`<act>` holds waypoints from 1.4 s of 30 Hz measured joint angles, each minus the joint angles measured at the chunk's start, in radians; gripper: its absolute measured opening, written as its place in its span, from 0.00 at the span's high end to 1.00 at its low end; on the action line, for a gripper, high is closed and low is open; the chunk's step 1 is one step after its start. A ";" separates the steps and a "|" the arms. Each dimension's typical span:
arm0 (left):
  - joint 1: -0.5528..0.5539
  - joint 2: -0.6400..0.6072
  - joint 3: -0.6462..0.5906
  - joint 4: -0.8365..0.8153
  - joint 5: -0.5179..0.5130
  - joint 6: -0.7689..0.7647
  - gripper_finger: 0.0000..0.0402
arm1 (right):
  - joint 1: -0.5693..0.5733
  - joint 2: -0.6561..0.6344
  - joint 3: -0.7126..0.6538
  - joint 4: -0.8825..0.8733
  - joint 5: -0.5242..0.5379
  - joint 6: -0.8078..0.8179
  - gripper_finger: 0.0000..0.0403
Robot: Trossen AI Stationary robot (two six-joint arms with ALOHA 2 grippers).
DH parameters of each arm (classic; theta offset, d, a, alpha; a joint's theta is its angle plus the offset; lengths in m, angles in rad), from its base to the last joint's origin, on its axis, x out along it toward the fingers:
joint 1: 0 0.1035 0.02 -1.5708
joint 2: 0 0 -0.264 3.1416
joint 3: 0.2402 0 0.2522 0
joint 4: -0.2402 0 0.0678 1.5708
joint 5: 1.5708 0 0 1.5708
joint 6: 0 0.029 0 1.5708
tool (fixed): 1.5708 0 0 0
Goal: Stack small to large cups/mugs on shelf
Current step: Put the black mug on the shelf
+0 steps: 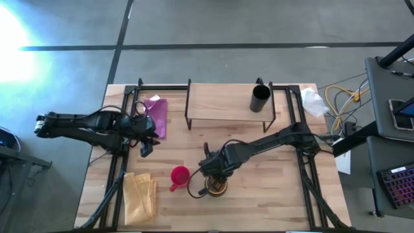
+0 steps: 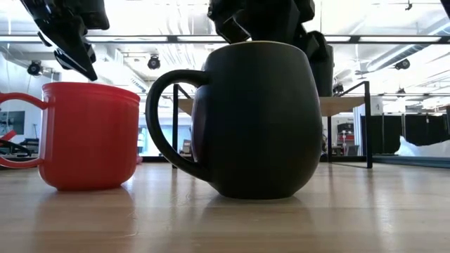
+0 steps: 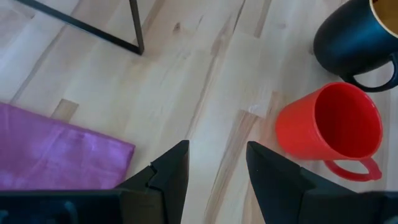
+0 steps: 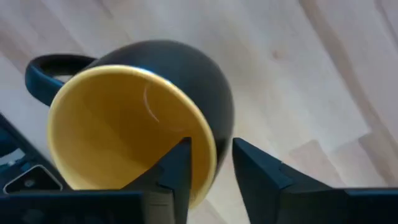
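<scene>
The dark mug with yellow inside [image 1: 217, 188] stands upright on the tabletop near its near edge, handle toward the red mug [image 1: 179, 175]. My right gripper [image 4: 211, 163] is closing on its rim from above. The red mug [image 3: 329, 127] stands upright just left of it, on its base. The taller black cup [image 1: 260, 98] stands on the right end of the light-wood shelf [image 1: 220, 103]. My left gripper [image 3: 216, 167] is open and hovers over bare wood left of the red mug, beside a purple cloth [image 3: 56, 149]. My right gripper is about to grip the dark mug by its rim [image 4: 208, 146], on the side away from the handle [image 4: 53, 65]. One finger [image 4: 177, 168] is inside the yellow hollow and the other [image 4: 261, 174] outside the dark wall. The fingers come down from above. The mug [image 2: 256, 119] stands upright with its base on the table.
A folded yellow cloth [image 1: 140, 194] lies near the near-left corner, the purple cloth [image 1: 157, 115] left of the shelf. A crumpled white thing [image 1: 314, 100] lies at the far right. Black frame bars run along both table sides. The shelf's left and middle are bare.
</scene>
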 joint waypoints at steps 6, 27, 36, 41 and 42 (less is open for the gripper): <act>0.000 0.005 0.000 -0.021 -0.001 0.000 0.64 | -0.022 -0.001 -0.041 0.018 -0.031 -0.062 0.86; -0.001 0.012 0.000 -0.036 -0.130 -0.062 0.64 | -0.151 -0.002 0.101 -0.104 0.195 -0.692 0.97; -0.001 0.033 0.000 -0.025 -0.132 -0.079 0.64 | -0.127 -0.008 0.255 -0.303 0.366 -0.830 0.97; 0.000 0.050 0.000 0.001 -0.133 -0.079 0.64 | -0.137 -0.012 0.362 -0.362 0.397 -0.834 0.97; 0.000 0.053 0.000 0.009 -0.133 -0.079 0.64 | -0.139 -0.012 0.372 -0.364 0.398 -0.834 0.97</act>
